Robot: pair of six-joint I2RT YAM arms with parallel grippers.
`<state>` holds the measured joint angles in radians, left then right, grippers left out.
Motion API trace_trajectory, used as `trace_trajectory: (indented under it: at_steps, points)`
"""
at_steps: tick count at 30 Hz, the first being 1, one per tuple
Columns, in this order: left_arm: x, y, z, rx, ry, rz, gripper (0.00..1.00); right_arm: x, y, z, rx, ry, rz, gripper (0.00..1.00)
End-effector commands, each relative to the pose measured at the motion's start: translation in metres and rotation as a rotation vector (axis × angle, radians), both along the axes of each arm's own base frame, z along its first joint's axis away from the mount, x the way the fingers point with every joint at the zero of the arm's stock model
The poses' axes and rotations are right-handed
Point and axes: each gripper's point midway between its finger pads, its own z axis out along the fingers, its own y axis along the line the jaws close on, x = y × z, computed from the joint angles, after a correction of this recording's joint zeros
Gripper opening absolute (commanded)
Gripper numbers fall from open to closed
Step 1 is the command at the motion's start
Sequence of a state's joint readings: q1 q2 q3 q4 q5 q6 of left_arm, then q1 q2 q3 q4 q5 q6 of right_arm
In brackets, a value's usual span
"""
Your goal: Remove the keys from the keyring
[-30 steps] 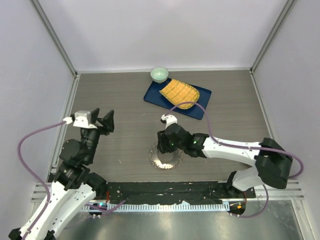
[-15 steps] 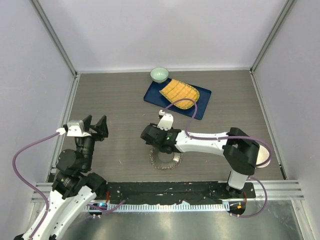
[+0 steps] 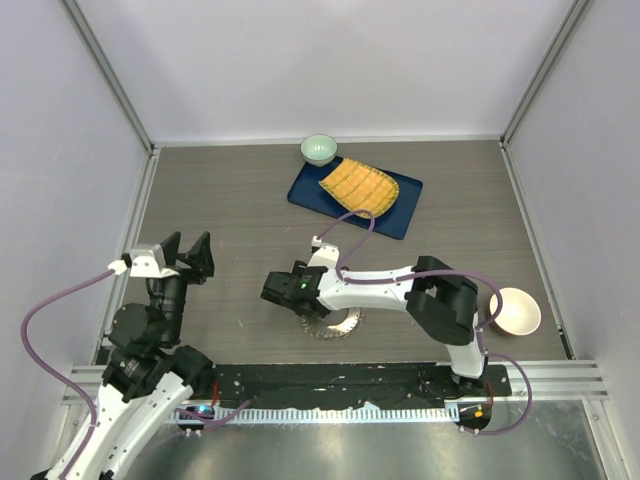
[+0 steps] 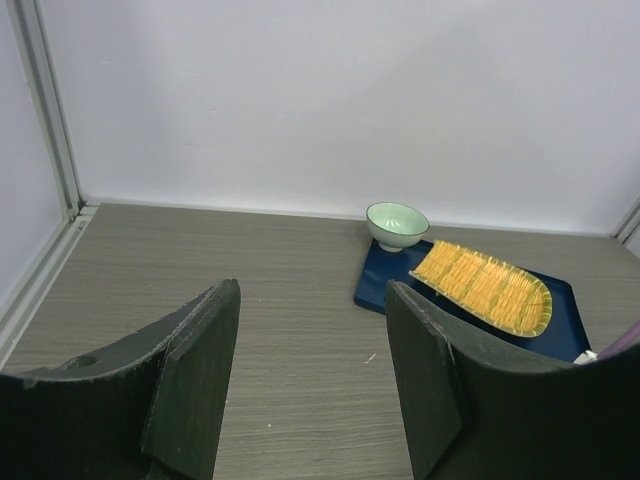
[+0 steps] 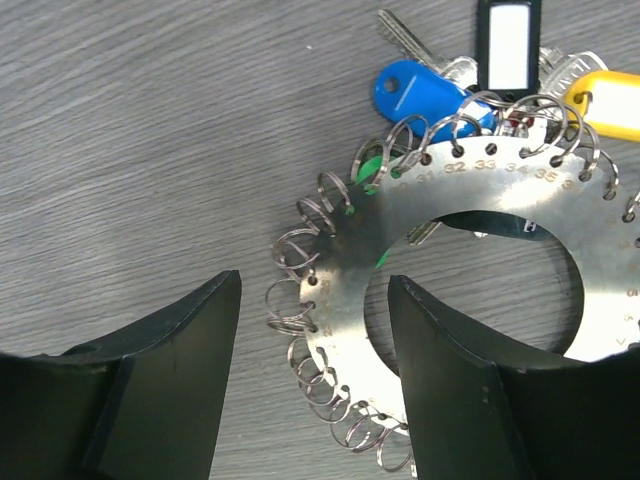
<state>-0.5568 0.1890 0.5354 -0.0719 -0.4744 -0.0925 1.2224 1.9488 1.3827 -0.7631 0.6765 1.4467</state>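
— Where is my keyring?

— From above you see the keyring (image 3: pixel 335 325) only as a grey fringed circle near the table's (image 3: pixel 230 190) near edge, about the middle, partly under your right arm. Your right wrist view shows more: a flat metal ring with numbered holes, wire loops (image 5: pixel 300 255) along its rim, and keys (image 5: pixel 415 90), one of them blue-headed, bunched beside a yellow tag (image 5: pixel 598 95) and a black tag (image 5: pixel 507 40).

— And my pincers?

— Your right gripper (image 5: pixel 312 285) stands wide and holds nothing; the ring's looped rim lies between its fingers, touching or not I cannot tell. Your left gripper (image 4: pixel 310 295) is wide and empty too, at the left, well apart from the ring. Its camera faces the far side: a green bowl (image 4: pixel 396 222) and a blue tray (image 4: pixel 375 290). Only the top view shows the cream bowl (image 3: pixel 513 311), near right.
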Motion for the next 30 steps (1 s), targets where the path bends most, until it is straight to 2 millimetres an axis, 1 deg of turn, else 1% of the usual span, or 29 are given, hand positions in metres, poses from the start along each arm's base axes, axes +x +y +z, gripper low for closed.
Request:
trace_trajectory:
  at_steps: [1, 5, 10, 12, 18, 26, 30]
  points:
    - [-0.003, 0.003, 0.008, -0.007, -0.037, 0.007, 0.64, 0.007, -0.006, 0.005, -0.005, -0.046, -0.077, 0.65]
    - [-0.003, 0.002, 0.008, -0.008, -0.039, 0.004, 0.64, 0.010, -0.006, 0.003, -0.015, -0.061, -0.084, 0.64]
    - [-0.001, 0.001, 0.007, -0.002, -0.033, 0.001, 0.63, 0.010, -0.001, -0.009, -0.011, -0.050, -0.074, 0.61]
    - [-0.001, 0.001, 0.007, -0.001, -0.033, 0.003, 0.63, 0.010, 0.001, -0.011, 0.002, -0.053, -0.069, 0.60]
    - [0.000, 0.000, 0.006, 0.003, -0.030, -0.001, 0.64, 0.009, -0.002, -0.019, -0.005, -0.046, -0.066, 0.57]
    - [0.001, -0.002, 0.005, 0.006, -0.024, -0.006, 0.63, 0.009, -0.007, -0.024, -0.022, -0.040, -0.062, 0.56]
    - [0.002, -0.005, 0.004, 0.008, -0.020, -0.018, 0.64, 0.008, -0.008, -0.026, -0.030, -0.035, -0.051, 0.53]
